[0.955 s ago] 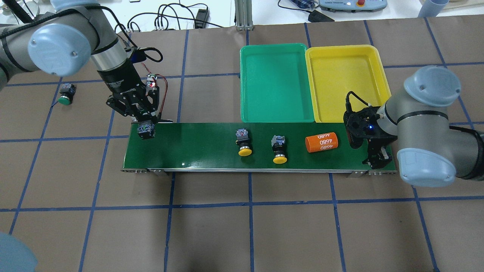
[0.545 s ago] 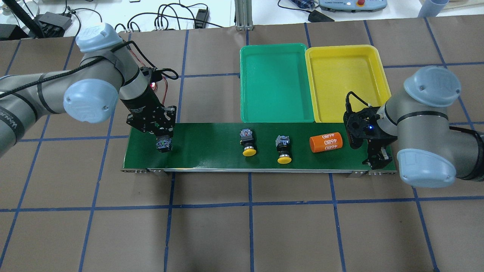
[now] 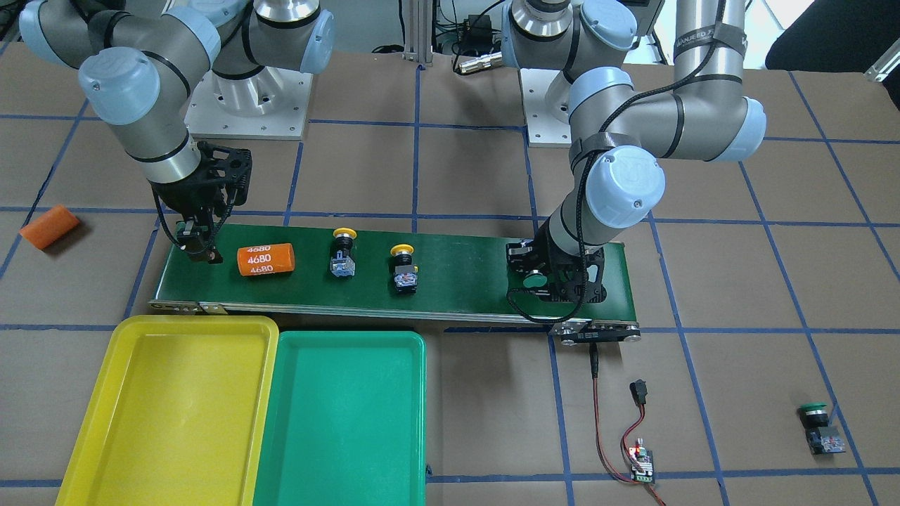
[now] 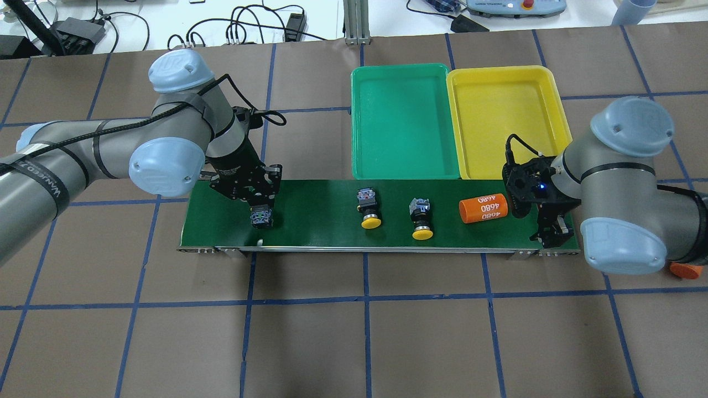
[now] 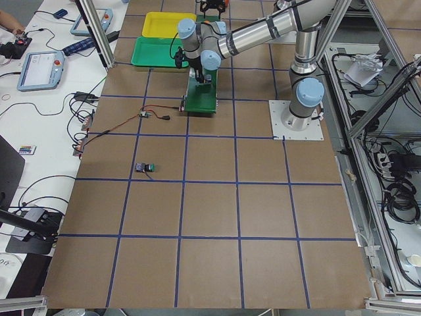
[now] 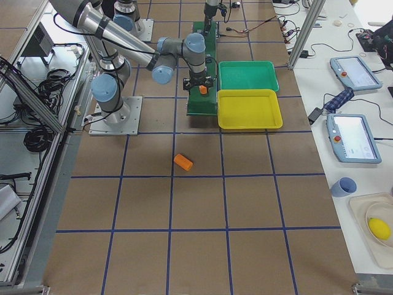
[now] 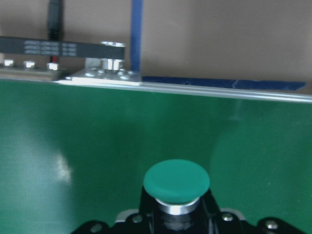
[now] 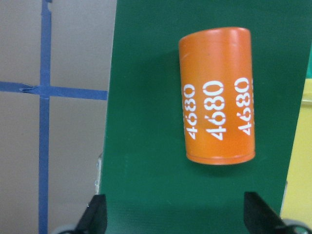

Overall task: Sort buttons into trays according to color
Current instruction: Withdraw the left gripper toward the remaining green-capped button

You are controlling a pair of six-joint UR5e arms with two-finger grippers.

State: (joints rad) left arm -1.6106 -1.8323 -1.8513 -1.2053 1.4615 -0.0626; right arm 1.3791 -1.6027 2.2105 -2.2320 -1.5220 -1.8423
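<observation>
My left gripper (image 4: 260, 210) is shut on a green button (image 3: 538, 281) and holds it low over the left part of the conveyor belt; its green cap shows in the left wrist view (image 7: 176, 181). Two yellow buttons (image 4: 370, 213) (image 4: 421, 221) lie on the belt's middle. A second green button (image 3: 819, 425) lies on the table far off the belt and is hidden by my left arm in the overhead view. The green tray (image 4: 406, 121) and the yellow tray (image 4: 506, 121) stand side by side behind the belt, both bare. My right gripper (image 4: 550, 236) is open over the belt's right end.
An orange cylinder printed "4680" (image 4: 483, 208) lies on the conveyor belt (image 4: 321, 215) just left of my right gripper, in front of its open fingers (image 8: 97, 217). Another orange cylinder (image 3: 49, 226) lies on the table beyond the belt's right end. A small circuit board with wires (image 3: 640, 460) lies by the belt's left end.
My left arm has moved right along the belt with the green button in its gripper. The yellow buttons and the orange cylinder have drifted right on the belt. The right arm has not moved.
</observation>
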